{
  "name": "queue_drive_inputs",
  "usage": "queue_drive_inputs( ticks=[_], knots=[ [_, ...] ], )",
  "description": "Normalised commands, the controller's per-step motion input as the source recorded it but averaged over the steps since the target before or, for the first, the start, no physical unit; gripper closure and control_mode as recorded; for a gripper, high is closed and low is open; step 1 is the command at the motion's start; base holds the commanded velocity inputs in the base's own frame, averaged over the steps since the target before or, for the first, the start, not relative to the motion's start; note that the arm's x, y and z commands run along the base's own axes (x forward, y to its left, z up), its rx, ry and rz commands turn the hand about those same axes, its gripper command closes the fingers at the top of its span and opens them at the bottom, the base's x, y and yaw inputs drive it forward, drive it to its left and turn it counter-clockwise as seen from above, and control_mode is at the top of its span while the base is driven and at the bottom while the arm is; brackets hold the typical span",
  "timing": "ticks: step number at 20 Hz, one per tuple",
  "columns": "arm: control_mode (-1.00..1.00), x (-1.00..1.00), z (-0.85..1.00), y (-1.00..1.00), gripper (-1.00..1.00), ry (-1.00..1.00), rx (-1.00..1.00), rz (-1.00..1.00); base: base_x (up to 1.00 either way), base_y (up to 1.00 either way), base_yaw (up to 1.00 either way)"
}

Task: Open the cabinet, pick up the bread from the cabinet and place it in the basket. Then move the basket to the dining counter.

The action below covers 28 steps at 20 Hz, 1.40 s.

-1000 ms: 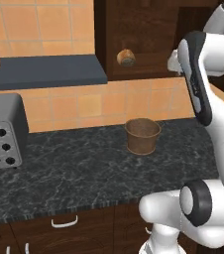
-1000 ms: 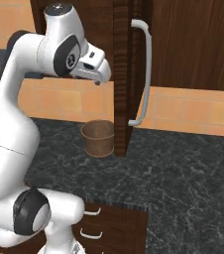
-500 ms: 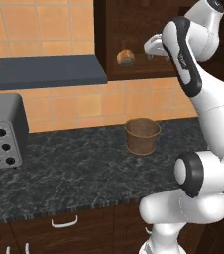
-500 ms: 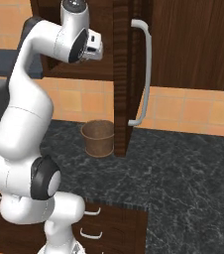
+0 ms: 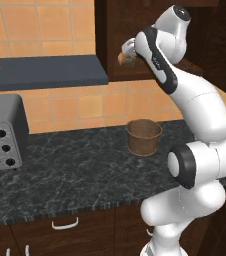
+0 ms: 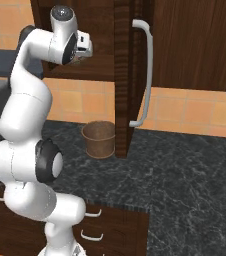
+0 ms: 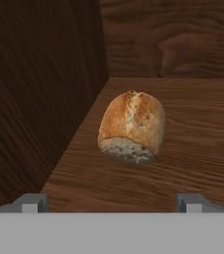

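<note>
the end effector (image 7: pixel 111 202) stands open and empty at the cabinet (image 6: pixel 135 60) mouth. the bread (image 7: pixel 132 127) sits mid-frame on the shelf, near the left wall, free wood around it. the basket (image 5: pixel 143 137) sits lower centre on the bench (image 5: pixel 75 170).

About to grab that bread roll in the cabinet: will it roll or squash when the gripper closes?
The bread rests on a flattish underside, so it probably won't roll. Its crusty, split top suggests slight give under pressure. It looks light for its size; the open gripper spans it.
</note>
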Motion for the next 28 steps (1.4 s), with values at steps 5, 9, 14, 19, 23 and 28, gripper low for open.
queue_drive_inputs(
  ticks=[5, 9, 14, 19, 23, 28],
  knots=[
    [-1.0, 0.41, 0.0, 0.0, -1.0, 0.01, 0.0, -0.02, 0.0, 0.0, 0.0],
    [-1.0, 0.34, -0.04, 0.0, -1.0, -0.01, 0.0, -0.02, 0.0, 0.0, 0.0],
    [-1.0, 0.23, -0.19, 0.0, -1.0, -0.03, 0.0, 0.0, 0.0, 0.0, 0.0],
    [-1.0, 0.19, -0.2, 0.0, -1.0, -0.03, 0.0, 0.0, 0.0, 0.0, 0.0],
    [-1.0, 0.32, -0.22, 0.0, -1.0, -0.01, 0.0, 0.0, 0.0, 0.0, 0.0],
    [-1.0, 0.37, -0.07, 0.0, -1.0, -0.03, 0.0, 0.0, 0.0, 0.0, 0.0]
  ],
)
